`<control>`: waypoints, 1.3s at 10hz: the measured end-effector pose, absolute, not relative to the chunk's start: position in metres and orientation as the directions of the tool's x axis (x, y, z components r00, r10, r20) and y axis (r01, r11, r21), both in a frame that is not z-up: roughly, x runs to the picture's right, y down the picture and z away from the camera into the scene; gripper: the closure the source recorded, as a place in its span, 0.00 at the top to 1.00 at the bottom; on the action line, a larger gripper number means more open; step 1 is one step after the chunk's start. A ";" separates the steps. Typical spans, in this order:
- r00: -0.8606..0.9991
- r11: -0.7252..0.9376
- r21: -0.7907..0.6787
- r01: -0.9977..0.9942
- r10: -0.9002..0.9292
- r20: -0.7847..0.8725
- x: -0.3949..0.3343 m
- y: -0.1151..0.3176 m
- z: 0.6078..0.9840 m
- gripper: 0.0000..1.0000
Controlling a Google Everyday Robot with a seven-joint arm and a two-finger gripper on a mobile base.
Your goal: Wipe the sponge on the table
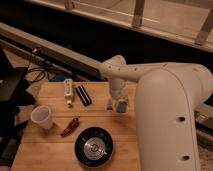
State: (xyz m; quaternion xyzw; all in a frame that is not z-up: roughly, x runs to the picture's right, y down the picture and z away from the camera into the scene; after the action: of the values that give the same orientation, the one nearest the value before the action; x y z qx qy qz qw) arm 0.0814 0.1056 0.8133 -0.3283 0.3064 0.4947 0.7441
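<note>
No sponge shows clearly anywhere on the wooden table [52, 150]; it is hidden or out of view. My gripper [115, 104] hangs from the white arm [165, 115] and points straight down at the table's right side, its tip well above the wood. Something small and bluish sits at the gripper's tip, and I cannot tell what it is. The arm's bulky white body fills the right half of the view and hides the table's right edge.
On the table lie a white bottle [68, 92], a black flat object [83, 95], a white cup [42, 117], a red chili pepper [70, 126] and a black round dish [93, 146]. A black chair [12, 95] stands at the left. A dark ledge runs behind.
</note>
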 end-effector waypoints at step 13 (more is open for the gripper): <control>0.114 0.106 -0.052 -0.993 0.744 -0.658 0.165 0.055 0.922 0.00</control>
State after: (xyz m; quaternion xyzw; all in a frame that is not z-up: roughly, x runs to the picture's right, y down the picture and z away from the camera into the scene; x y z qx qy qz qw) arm 0.1648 0.0548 0.9222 -0.2535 0.2455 0.6186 0.7020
